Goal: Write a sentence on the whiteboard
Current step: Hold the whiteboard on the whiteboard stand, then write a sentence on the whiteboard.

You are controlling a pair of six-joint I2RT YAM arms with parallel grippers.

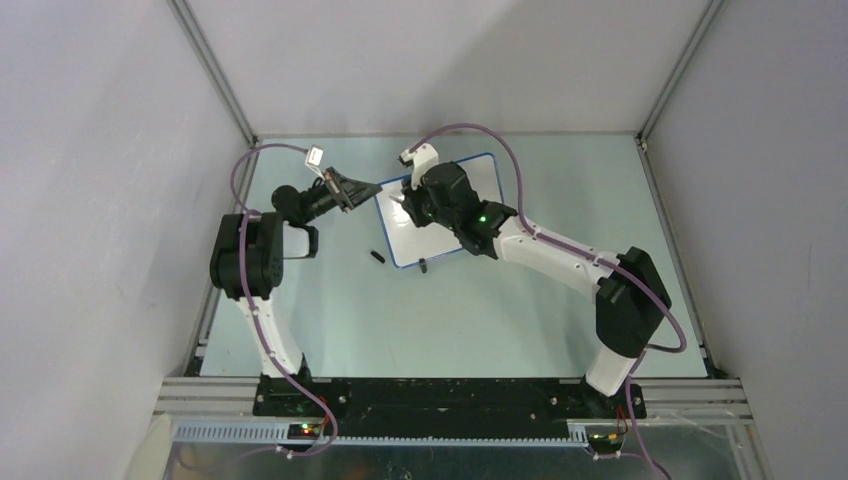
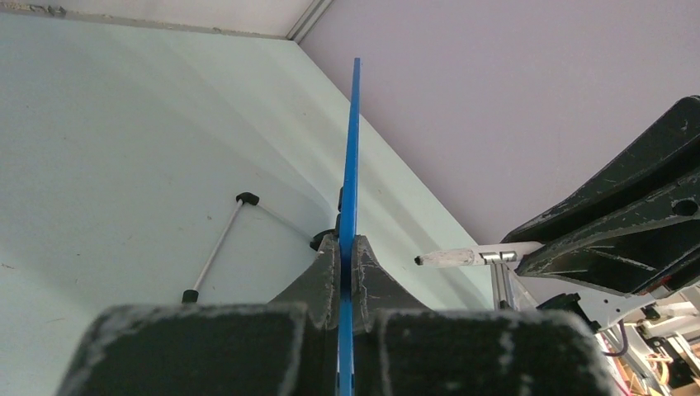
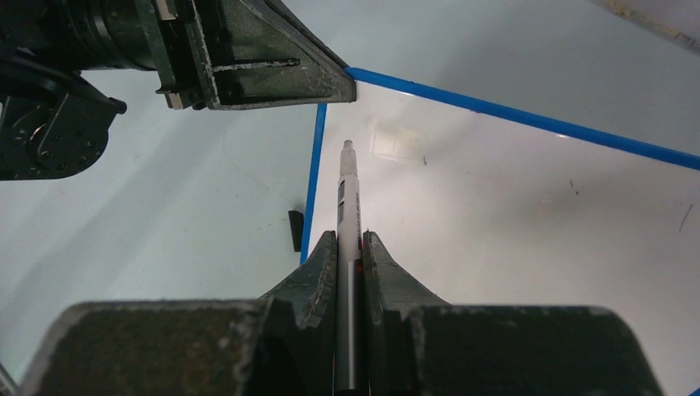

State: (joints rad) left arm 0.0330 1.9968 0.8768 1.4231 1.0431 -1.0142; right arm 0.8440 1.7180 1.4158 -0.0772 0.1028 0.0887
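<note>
Two arms are pictured at a blue-framed whiteboard [image 1: 415, 245], raised above the pale desk [image 1: 330, 320] with no sentence yet written on it. Its frame is clamped at the far left corner by the left jaws, pressed together on the thin edge. A marker [image 3: 347, 190] is pinched along its barrel by the right jaws, its tip aimed at the white face just inside that same corner; whether contact is made cannot be told. The board's long axis is seen running rightward from the tip, so the first stroke is judged to lie that way. The right arm [image 1: 560, 258] is stretched over the board's near right side, wrist bent down; the left arm [image 1: 248, 255] is folded beside its left edge.
</note>
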